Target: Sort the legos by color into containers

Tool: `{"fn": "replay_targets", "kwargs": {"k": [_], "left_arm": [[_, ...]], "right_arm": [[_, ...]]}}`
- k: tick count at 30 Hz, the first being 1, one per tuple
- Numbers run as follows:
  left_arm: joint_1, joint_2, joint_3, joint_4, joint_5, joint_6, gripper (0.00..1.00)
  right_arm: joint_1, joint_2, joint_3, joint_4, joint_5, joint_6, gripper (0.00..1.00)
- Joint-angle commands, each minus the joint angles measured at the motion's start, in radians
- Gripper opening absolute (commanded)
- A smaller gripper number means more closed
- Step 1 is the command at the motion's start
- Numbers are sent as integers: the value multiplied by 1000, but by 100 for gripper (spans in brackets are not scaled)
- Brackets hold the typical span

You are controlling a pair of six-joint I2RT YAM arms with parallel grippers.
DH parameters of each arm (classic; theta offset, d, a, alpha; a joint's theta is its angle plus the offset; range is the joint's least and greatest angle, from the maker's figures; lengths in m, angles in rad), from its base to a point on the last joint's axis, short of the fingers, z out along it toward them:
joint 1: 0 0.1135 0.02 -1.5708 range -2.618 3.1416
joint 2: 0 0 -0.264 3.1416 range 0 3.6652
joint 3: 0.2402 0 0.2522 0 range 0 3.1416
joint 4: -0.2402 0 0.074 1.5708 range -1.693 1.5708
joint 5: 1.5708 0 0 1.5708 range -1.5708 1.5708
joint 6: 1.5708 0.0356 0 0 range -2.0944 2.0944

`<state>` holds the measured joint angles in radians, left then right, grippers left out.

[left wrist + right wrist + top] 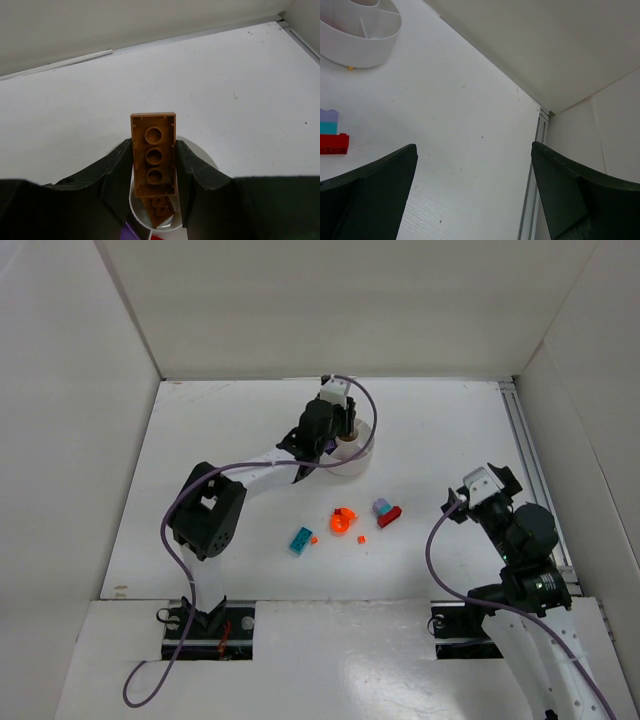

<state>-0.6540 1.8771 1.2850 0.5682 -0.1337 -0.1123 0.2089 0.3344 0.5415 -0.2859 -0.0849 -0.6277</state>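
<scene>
My left gripper (153,146) is shut on a long brown lego plate (153,165), stud holes facing the camera, and holds it over the white dish (200,159). Under it a second brown piece (161,206) lies in a white well of the dish. A purple piece (130,234) and a red one (159,238) show in neighbouring sections. In the top view the left gripper (322,436) sits over the dish (360,455). A teal brick (300,540), orange pieces (345,521) and a lilac-and-red cluster (385,512) lie loose on the table. My right gripper (475,200) is open and empty.
The right arm (500,515) rests at the table's right side, beside a metal rail (532,190). White walls close in the back and sides. In the right wrist view the dish (362,37) is far left, with a lilac-teal brick (329,121) and a red brick (334,143).
</scene>
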Motion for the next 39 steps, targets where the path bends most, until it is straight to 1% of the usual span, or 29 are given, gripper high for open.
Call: {"fn": "replay_targets", "kwargs": {"k": [1, 8, 13, 19, 23, 27, 28, 29, 31, 34, 37, 39], "left_arm": [[2, -21, -48, 117, -29, -4, 16], [2, 1, -67, 174, -29, -36, 16], [-7, 19, -76, 210, -79, -56, 17], [-18, 19, -110, 236, -98, -56, 19], [-39, 19, -134, 246, -110, -56, 26], [-50, 19, -145, 269, -150, -56, 30], [-59, 19, -154, 269, -150, -56, 32], [-59, 19, -154, 283, -150, -56, 37], [-59, 19, -164, 283, -150, -56, 41], [-59, 8, -185, 283, -150, -66, 51], [-59, -16, -194, 283, -141, -75, 56], [-59, -41, -205, 274, -141, -75, 57]], "right_arm": [[-9, -8, 9, 10, 14, 19, 100], [-9, -8, 9, 10, 14, 19, 100], [-9, -8, 0, 10, 14, 19, 100], [-9, -8, 0, 10, 14, 19, 100], [-9, -8, 0, 10, 14, 19, 100], [-9, -8, 0, 10, 14, 19, 100], [-9, -8, 0, 10, 14, 19, 100], [-9, -8, 0, 10, 14, 19, 100], [-9, -8, 0, 10, 14, 19, 100], [-9, -8, 0, 10, 4, 19, 100], [-9, -8, 0, 10, 4, 19, 100], [-9, -8, 0, 10, 4, 10, 100]]}}
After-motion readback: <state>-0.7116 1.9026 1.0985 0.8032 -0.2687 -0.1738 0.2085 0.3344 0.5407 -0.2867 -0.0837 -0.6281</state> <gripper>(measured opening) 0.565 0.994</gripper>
